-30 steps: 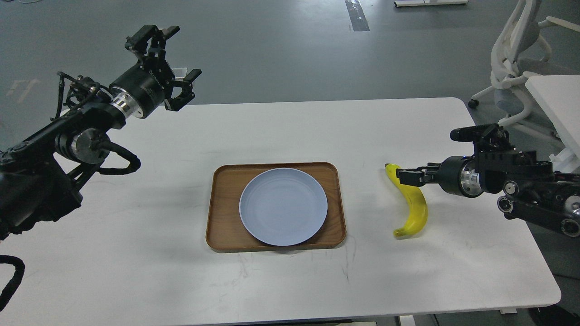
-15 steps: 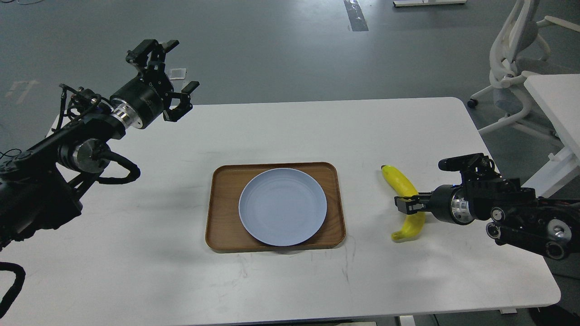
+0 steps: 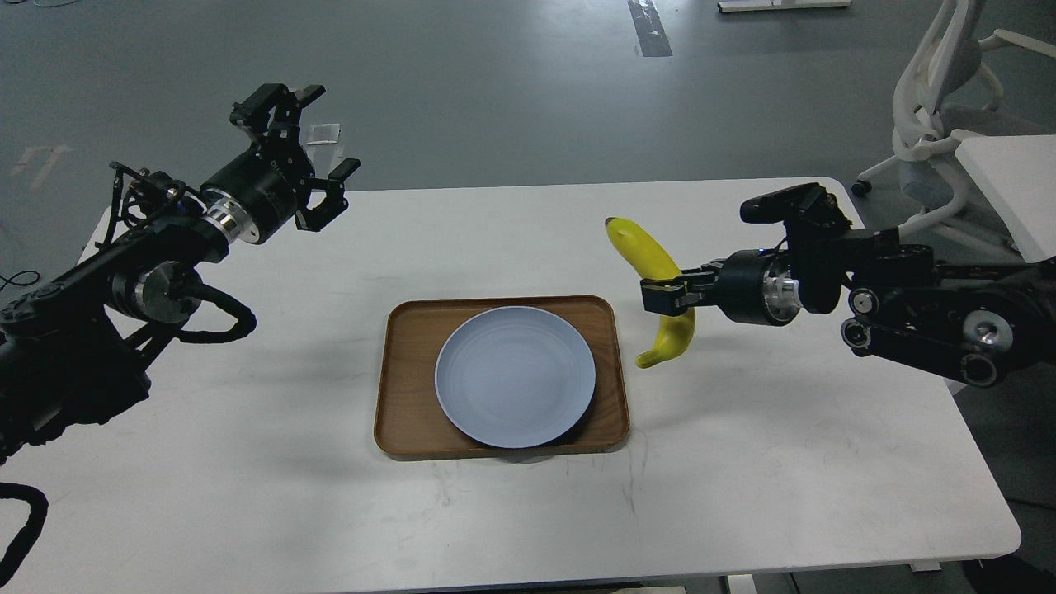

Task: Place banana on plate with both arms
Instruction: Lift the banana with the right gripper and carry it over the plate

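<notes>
The yellow banana (image 3: 652, 264) hangs in the air just right of the tray, held near its middle. My right gripper (image 3: 667, 297) is shut on it and has it lifted above the table. The pale blue-grey plate (image 3: 515, 376) lies empty on the brown wooden tray (image 3: 404, 412) at the table's centre, left of and below the banana. My left gripper (image 3: 307, 148) is open and empty, raised over the table's far left corner, well away from the plate.
The white table (image 3: 742, 495) carries only the tray and plate. A white office chair (image 3: 940, 107) and a second white table (image 3: 1011, 181) stand at the far right, behind my right arm. Grey floor lies beyond the table.
My right gripper closed on the banana and lifted it off the table, carrying it up and left toward the tray. My left arm shifted only slightly.
</notes>
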You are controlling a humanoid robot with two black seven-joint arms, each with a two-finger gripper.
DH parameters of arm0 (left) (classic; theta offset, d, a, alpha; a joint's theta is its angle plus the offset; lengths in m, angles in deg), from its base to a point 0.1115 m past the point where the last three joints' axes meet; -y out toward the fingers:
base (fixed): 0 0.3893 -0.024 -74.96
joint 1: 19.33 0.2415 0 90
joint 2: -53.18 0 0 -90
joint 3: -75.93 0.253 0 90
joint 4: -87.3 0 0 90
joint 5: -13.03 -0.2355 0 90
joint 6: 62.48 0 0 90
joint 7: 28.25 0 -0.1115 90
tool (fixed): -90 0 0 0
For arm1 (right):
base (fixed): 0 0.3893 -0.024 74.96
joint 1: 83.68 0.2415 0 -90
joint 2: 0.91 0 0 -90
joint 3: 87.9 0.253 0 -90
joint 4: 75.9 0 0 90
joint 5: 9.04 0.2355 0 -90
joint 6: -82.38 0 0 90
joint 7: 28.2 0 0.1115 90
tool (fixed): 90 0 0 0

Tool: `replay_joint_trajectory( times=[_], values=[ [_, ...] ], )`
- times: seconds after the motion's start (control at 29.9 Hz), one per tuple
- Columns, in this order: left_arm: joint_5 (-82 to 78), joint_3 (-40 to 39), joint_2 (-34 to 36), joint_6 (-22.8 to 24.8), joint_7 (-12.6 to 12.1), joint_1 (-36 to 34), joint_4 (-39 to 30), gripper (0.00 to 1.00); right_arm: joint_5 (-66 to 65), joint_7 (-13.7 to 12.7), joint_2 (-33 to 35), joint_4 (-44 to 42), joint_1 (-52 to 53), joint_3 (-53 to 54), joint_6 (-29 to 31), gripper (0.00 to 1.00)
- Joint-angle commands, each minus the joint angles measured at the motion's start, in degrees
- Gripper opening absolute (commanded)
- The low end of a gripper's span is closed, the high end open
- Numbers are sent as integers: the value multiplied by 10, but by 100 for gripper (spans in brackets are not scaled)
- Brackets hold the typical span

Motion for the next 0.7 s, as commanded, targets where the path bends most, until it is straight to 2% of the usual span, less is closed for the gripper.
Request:
replay_joint_trajectory(
  times=[0.0, 0.23, 0.4, 0.57, 0.64, 0.67],
  values=[
    [0, 0, 2, 0, 0, 0, 0, 98, -3, 11, -69, -11, 37, -59, 1, 13],
    [0, 0, 13, 3, 2, 6, 0, 98, 3, 11, -148, -76, 31, -74, 1, 13],
    [0, 0, 14, 3, 2, 7, 0, 98, 5, 9, -176, -103, 24, -74, 1, 16],
    [-1, 0, 13, 3, 2, 7, 0, 98, 11, 5, -187, -107, 11, -74, 1, 42],
    [-1, 0, 13, 2, 2, 7, 0, 98, 22, 5, -186, -105, 7, -74, 1, 60],
    [-1, 0, 12, 2, 2, 7, 0, 98, 24, 5, -185, -106, 5, -74, 1, 65]
  ],
)
